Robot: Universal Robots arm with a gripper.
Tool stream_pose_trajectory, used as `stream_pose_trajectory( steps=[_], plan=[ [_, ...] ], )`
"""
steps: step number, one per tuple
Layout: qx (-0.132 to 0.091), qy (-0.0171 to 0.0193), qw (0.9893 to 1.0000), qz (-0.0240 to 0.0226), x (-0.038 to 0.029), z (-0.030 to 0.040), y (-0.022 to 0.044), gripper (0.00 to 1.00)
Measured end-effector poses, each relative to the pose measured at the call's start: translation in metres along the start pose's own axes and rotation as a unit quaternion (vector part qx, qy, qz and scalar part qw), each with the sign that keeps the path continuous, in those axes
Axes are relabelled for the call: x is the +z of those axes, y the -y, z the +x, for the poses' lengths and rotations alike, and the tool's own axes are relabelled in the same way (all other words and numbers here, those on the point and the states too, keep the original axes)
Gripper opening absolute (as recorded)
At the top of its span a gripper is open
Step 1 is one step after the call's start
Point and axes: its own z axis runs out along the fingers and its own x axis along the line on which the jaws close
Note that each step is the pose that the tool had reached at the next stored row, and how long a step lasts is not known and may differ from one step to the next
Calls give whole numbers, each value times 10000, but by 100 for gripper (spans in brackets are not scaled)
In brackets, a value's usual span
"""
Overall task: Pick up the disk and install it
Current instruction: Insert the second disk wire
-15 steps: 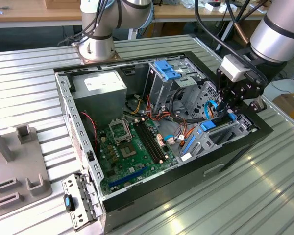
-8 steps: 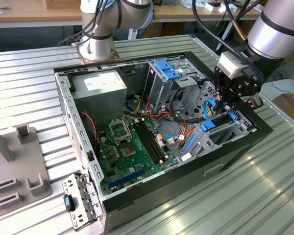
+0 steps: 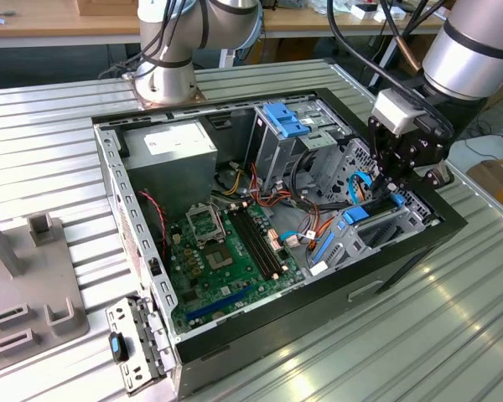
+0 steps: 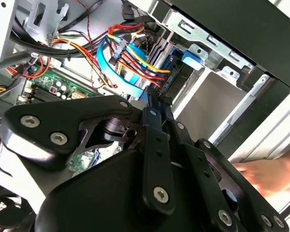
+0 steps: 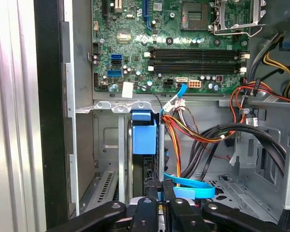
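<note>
Fingertips of your hand (image 5: 154, 193) are closed near the disk (image 5: 144, 137), which sits upright in the drive bay (image 5: 108, 159) at the case's front corner.

disk (image 5: 144, 159) | on edge, blue bracket rail showing | in metal drive bay | directly ahead of gripper (image 5: 155, 191) fingertips

Exterior view looks down at an angle from a distance onto the whole open black computer case (image 3: 453, 219) on the ribbed metal table (image 3: 453, 335). First wrist view peers close, straight down into the case over the green motherboard (image 5: 135, 53). Second wrist view sits closer, looking obliquely past black gripper links. Both wrist views share the blue flat cable (image 5: 193, 186) (image 4: 111, 67)
</note>
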Motion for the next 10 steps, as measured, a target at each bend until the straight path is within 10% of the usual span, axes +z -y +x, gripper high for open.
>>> stream_pose_trajectory(
  steps=[10],
  plan=[
    [4, 46, 10000, 0, 60, 80, -27, 16]
  ],
)
